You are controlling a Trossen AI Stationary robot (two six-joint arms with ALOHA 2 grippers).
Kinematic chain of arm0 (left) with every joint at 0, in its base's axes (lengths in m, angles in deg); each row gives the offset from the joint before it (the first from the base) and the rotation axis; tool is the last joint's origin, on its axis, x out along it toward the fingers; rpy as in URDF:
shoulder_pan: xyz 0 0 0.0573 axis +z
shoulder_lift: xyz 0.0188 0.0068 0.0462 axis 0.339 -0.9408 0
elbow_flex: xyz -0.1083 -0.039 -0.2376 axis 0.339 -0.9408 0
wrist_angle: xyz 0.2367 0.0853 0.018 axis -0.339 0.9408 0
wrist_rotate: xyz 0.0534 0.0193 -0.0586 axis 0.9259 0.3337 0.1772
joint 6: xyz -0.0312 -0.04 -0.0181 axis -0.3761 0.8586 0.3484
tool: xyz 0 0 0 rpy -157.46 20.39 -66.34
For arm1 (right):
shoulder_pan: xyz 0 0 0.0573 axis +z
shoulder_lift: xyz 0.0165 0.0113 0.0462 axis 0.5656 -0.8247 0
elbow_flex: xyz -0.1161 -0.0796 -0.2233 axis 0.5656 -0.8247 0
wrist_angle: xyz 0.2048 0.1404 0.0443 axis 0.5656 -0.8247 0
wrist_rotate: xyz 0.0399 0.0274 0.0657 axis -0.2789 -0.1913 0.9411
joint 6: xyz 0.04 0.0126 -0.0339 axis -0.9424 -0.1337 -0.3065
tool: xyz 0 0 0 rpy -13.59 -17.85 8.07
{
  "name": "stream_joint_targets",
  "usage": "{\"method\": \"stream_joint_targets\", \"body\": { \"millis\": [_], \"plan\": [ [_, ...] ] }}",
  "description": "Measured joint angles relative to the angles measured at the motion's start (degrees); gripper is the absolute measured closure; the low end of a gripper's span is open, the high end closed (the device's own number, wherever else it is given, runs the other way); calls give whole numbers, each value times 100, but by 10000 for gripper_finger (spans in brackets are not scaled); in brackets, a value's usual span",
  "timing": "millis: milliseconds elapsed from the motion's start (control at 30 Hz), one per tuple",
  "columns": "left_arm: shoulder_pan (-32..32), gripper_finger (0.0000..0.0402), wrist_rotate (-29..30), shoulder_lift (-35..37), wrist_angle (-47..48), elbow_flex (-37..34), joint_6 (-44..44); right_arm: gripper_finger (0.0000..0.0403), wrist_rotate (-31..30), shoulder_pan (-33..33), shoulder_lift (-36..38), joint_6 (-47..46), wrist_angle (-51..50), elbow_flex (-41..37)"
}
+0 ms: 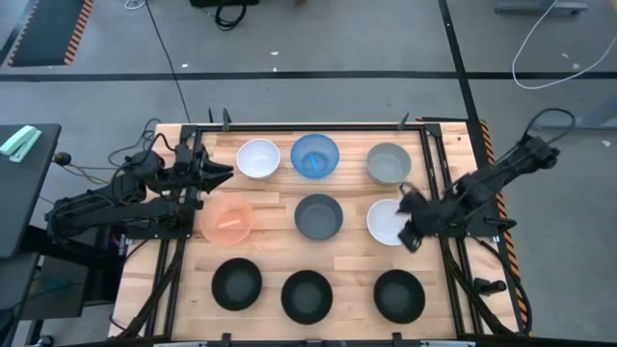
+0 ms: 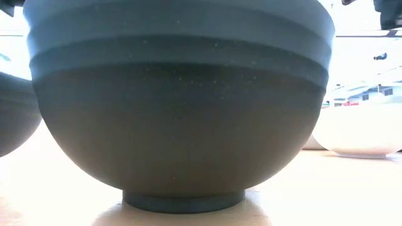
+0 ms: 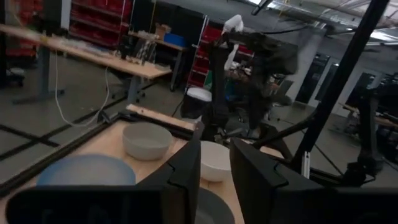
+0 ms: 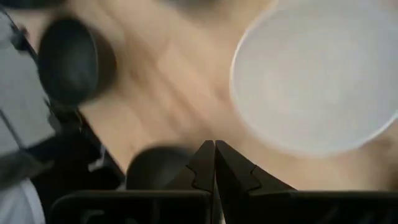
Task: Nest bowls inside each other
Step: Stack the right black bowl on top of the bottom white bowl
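Nine bowls stand on their bases in three rows on the wooden table. The far row is a white bowl point(image 1: 258, 158), a blue bowl point(image 1: 315, 156) and a pale grey bowl point(image 1: 388, 163). The middle row is a pink-orange bowl point(image 1: 228, 220), a dark grey bowl point(image 1: 318, 216) and a second white bowl point(image 1: 386, 222). Three black bowls point(image 1: 236, 283) point(image 1: 307, 294) point(image 1: 399, 294) fill the near row. My left gripper point(image 1: 227, 173) point(image 3: 216, 142) hovers open between the far white and pink-orange bowls. My right gripper point(image 1: 410, 241) point(image 4: 215, 146) is shut, above the table beside the second white bowl's point(image 4: 317, 81) near-right rim.
A black metal frame point(image 1: 434, 173) runs along the table's edges and close past the right-hand bowls. In the low view the middle black bowl point(image 2: 179, 107) fills most of the picture, with the second white bowl point(image 2: 364, 132) behind it. Bare wood point(image 1: 352, 255) lies between the rows.
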Motion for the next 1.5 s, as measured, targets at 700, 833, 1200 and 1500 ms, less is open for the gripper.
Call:
{"method": "stream_joint_targets", "body": {
  "millis": [700,833,1200,1500],
  "plan": [
    [2,314,-258,-2,399,2,310,384,163,1735,-1673,-2033,949,-73],
    [2,320,-258,-2,482,2,310,384,187,1735,-1662,-2052,997,-428],
    [2,317,-424,-2,516,2,355,384,207,1735,-1267,-2437,2050,-1547],
    [2,326,-449,-2,516,2,420,384,265,1733,-1268,-2534,2083,-1560]
  ]
}}
